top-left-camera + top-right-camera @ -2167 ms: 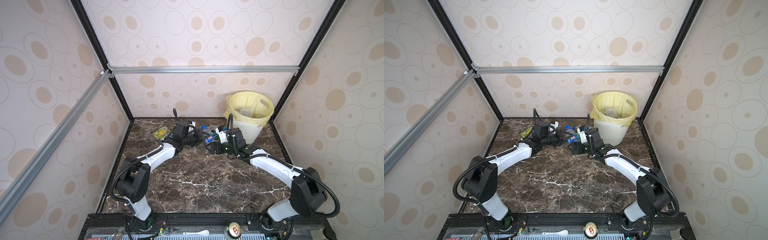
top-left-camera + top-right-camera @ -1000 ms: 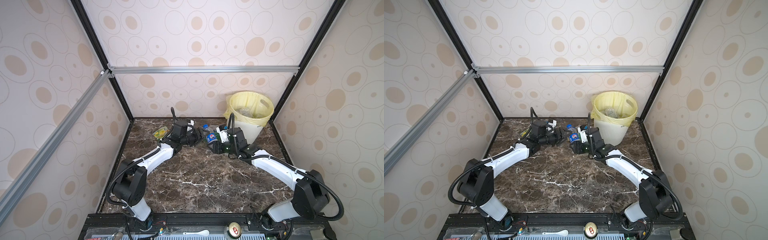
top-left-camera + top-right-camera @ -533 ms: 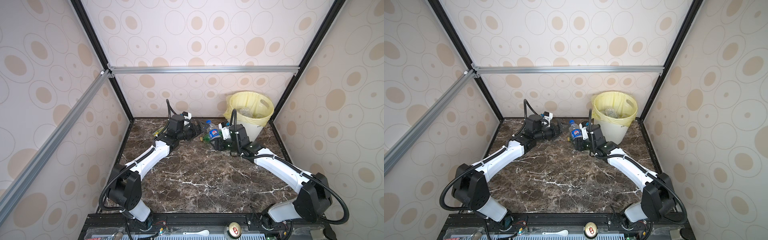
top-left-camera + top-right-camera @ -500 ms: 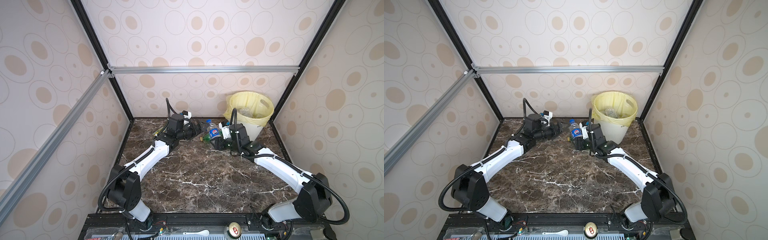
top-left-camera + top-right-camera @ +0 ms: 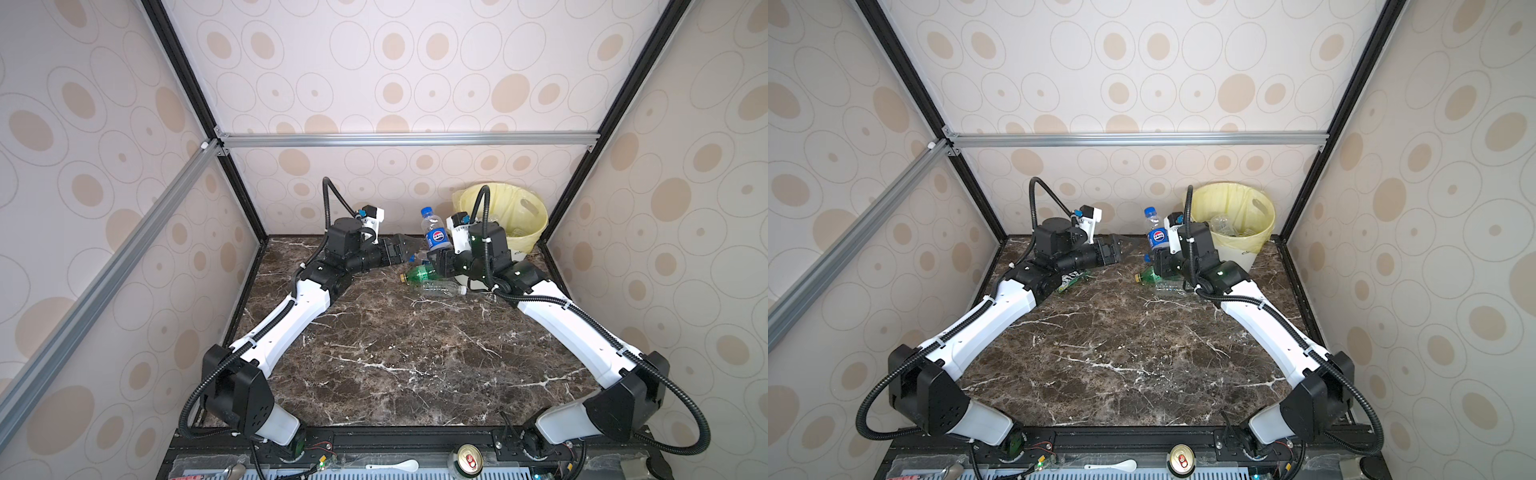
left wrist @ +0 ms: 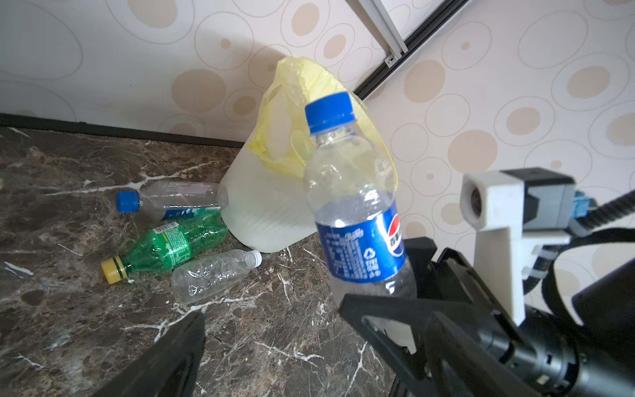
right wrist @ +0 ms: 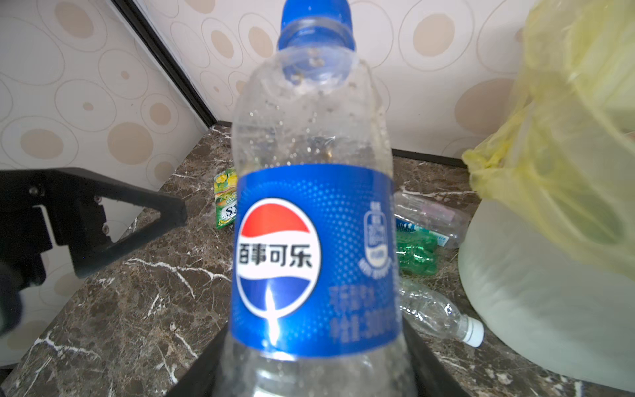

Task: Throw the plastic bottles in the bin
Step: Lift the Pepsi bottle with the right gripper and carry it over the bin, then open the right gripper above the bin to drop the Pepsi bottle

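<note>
**A:** The right gripper (image 5: pixel 439 257) is pinching the clear plastic bottle with the blue cap and blue cola label (image 5: pixel 435 235) by its lower end. It holds the bottle upright, off the table, just left of the round white bin lined with a pale yellow bag (image 5: pixel 534 216).

**B:** And the left gripper (image 5: pixel 405 248)?

**A:** Spread wide with nothing in it. It points at that bottle from the left, close but apart.

**B:** How far along are they?

**A:** Some clear bottles (image 5: pixel 1225 226) lie in the bin already. The held one isn't over the rim yet. By the bin's foot I see three more lying down:
- a green plastic bottle with a yellow cap (image 6: pixel 168 247)
- a crumpled clear bottle with a white cap (image 6: pixel 213 275)
- a clear bottle with a blue cap (image 6: pixel 171 201), farthest back

So I'd guess four are left, unless the arms hide others.

**B:** And the rest of the place?

**A:** A dark brown marble-look table with white veins (image 5: pixel 395 353), mostly bare. There's a flat yellow-green snack packet (image 5: pixel 1073 282) at the far left, by the left arm. The walls are papered in beige ovals. A metal drink can (image 5: pixel 468 457) sits on the near frame, off the table.
</note>
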`<state>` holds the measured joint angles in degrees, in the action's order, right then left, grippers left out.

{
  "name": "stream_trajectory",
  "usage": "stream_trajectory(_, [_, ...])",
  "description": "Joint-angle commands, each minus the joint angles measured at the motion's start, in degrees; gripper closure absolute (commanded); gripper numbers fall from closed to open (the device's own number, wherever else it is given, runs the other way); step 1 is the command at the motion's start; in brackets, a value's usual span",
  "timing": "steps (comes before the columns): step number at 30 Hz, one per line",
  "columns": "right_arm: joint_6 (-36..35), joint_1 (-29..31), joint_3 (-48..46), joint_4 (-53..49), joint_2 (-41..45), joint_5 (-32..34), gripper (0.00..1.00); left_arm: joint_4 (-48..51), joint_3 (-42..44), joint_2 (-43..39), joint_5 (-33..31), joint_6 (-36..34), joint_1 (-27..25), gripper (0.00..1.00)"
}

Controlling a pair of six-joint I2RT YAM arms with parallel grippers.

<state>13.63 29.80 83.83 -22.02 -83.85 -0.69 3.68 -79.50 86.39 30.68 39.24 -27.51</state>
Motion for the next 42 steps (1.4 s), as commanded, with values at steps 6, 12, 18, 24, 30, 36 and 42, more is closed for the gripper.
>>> stream_trajectory(6, [-3.3, -4.0, 9.2, -4.9, -1.0, 3.4, 0.6, 5.4, -8.7, 1.8, -6.5, -20.4, -7.9, 0.01])
stream_trajectory(12, [-5.2, -7.1, 14.6, -6.9, -1.5, 4.5, 0.6, 6.8, -14.8, 5.9, -12.6, -30.8, -14.0, 0.01])
stream_trajectory(18, [-9.1, -8.6, 22.0, -9.2, -1.6, 8.6, 0.6, 7.8, -20.8, 10.1, -18.5, -37.2, -16.9, 0.01])
stream_trajectory(24, [-10.9, -9.5, 27.9, -9.1, 0.6, 11.5, 0.61, 8.9, -28.0, 14.5, -23.0, -42.7, -18.6, 0.01])
stream_trajectory(30, [-13.6, -10.2, 30.0, -9.0, 0.5, 16.1, 0.61, 6.9, -31.3, 16.9, -25.2, -43.1, -18.9, 0.01])
stream_trajectory(36, [-9.5, -18.5, 36.0, -15.3, -11.8, 16.5, 0.56, 5.4, -30.3, 17.4, -29.3, -43.0, -18.9, 0.01])
stream_trajectory(42, [-6.9, -20.7, 51.8, -28.9, -24.6, 22.9, 0.07, 7.3, -30.2, 17.9, -31.6, -43.5, -18.9, 0.01])
